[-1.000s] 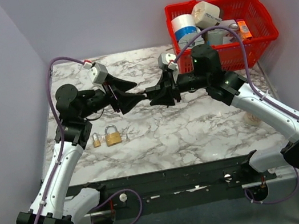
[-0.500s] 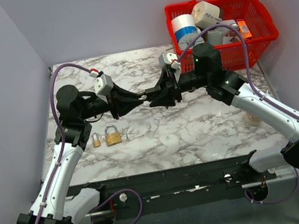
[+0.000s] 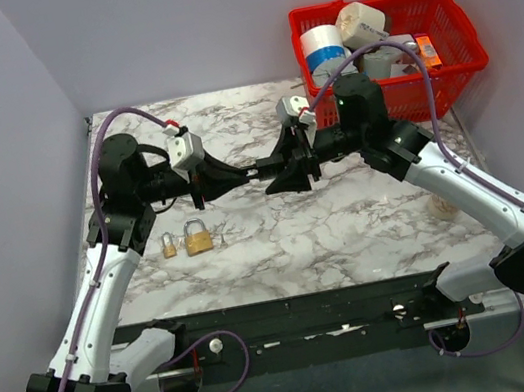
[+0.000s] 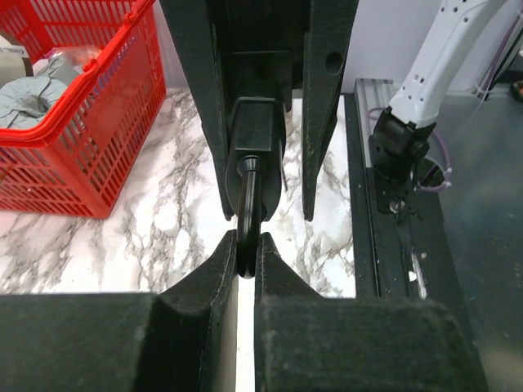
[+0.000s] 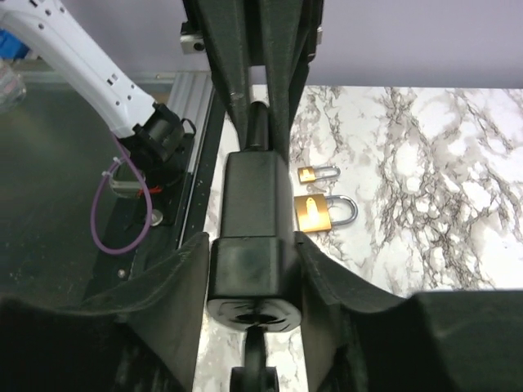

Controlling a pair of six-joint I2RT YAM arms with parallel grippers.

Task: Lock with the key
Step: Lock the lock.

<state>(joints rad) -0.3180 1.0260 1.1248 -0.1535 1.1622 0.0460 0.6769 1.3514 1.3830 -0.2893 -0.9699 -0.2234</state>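
Above the middle of the table (image 3: 349, 226): one black padlock (image 5: 255, 208), carried clear of the surface between the two arms.
- Hold: the right tool (image 5: 253, 273) is partly open round the padlock body and still opening. The left tool (image 4: 247, 260) is pinched tight on the shackle (image 4: 249, 204), its tips meeting round the bar.
- Location of the key (image 5: 255, 369): a dark narrow piece projects from the padlock's base toward the right wrist camera. It is judged to be the key's head seated in the keyway, but the view is too cropped to be certain.
- Step in hand (judged): pressing the shackle home into the body. Whether it is already seated cannot be told.
- Handling note: push the left tool straight along the shackle's own line, with the right tool rigid as the stop. A sideways offset would likely jam the free leg at its hole. Only the left tool is occupied, so turning the key would fall to the right one.

Near the left arm, on the table: small brass padlock (image 3: 168, 244) and large brass padlock (image 3: 197, 237), side by side.

Container: red basket (image 3: 448, 72), far right corner. Contents, loosely piled:
- white roll with blue band (image 3: 322, 48)
- cream box (image 3: 361, 24)
- grey roll (image 3: 383, 63)
- orange packet (image 3: 426, 48)
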